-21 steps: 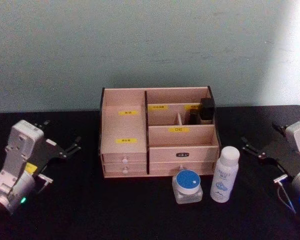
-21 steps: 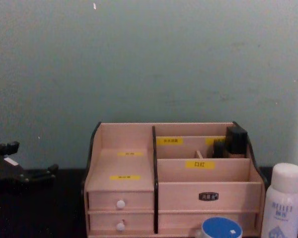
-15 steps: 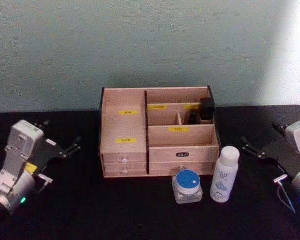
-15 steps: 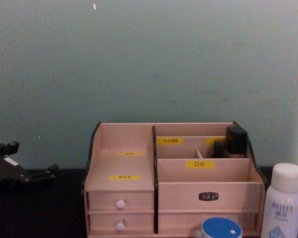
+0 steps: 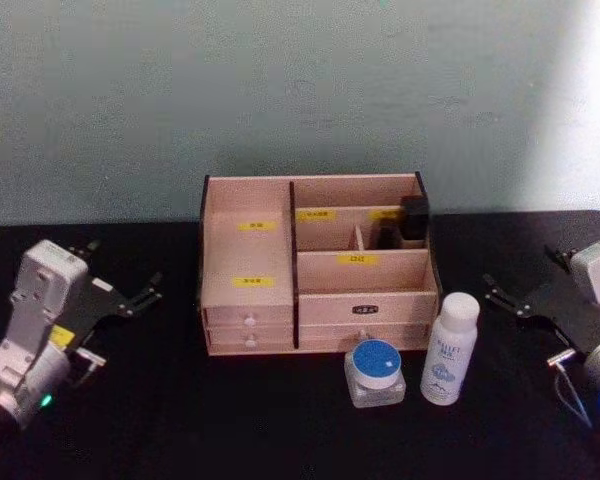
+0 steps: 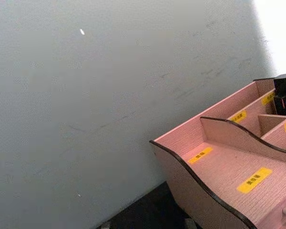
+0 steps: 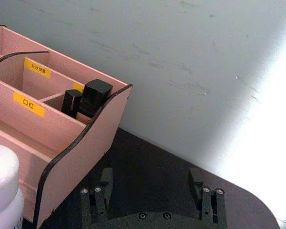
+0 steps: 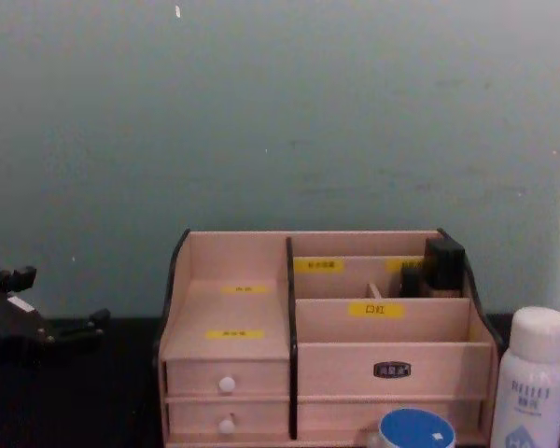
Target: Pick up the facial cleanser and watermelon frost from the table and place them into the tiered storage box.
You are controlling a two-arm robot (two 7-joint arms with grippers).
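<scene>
The tiered storage box stands at the table's middle back, light wood with yellow labels and white-knobbed drawers; I also see the box in the chest view and the box in the left wrist view. In front of its right half stand a clear jar with a blue lid and a white bottle with a white cap. Which one is the facial cleanser and which the watermelon frost I cannot tell. My left gripper hovers open at the far left. My right gripper hovers open at the far right, its fingers spread wide beside the box's right wall.
Dark small items sit in the box's back right compartment. The black table runs to a pale green wall right behind the box. Bare table lies between each gripper and the box.
</scene>
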